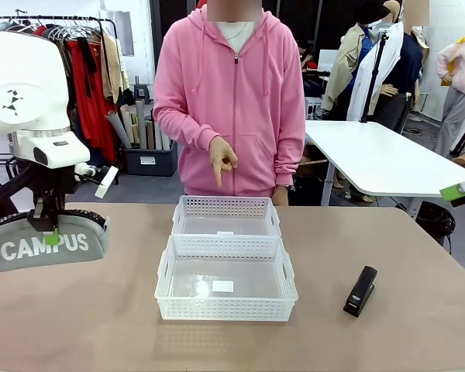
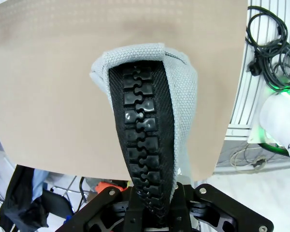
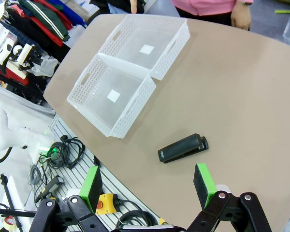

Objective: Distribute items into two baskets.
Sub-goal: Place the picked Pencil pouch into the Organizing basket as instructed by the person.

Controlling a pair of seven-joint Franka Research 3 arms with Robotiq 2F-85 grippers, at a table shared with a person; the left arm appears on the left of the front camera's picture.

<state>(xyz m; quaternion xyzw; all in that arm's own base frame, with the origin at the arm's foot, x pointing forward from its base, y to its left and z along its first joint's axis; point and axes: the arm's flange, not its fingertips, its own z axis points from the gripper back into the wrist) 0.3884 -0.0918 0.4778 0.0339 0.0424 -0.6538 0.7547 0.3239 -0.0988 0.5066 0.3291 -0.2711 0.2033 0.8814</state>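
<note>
My left gripper [image 1: 51,232] is shut on the top of the grey "CAMPUS" pouch [image 1: 46,246] and holds it above the table's left side. In the left wrist view the pouch [image 2: 181,101] hangs from my fingers with its black zip facing the camera. Two white lattice baskets stand end to end at the table's middle, the near basket [image 1: 225,308] and the far basket [image 1: 225,203]. The black stapler [image 1: 360,291] lies to their right. My right gripper [image 3: 147,186] stands open to the right of the stapler [image 3: 182,148], off the table's right edge, with nothing between its pads.
A person in a pink hoodie stands at the far side, one hand [image 1: 223,159] raised above the far basket. Both baskets [image 3: 130,113] hold only a small white label. Cables lie on the ribbed metal platform by the table's edge [image 3: 63,150].
</note>
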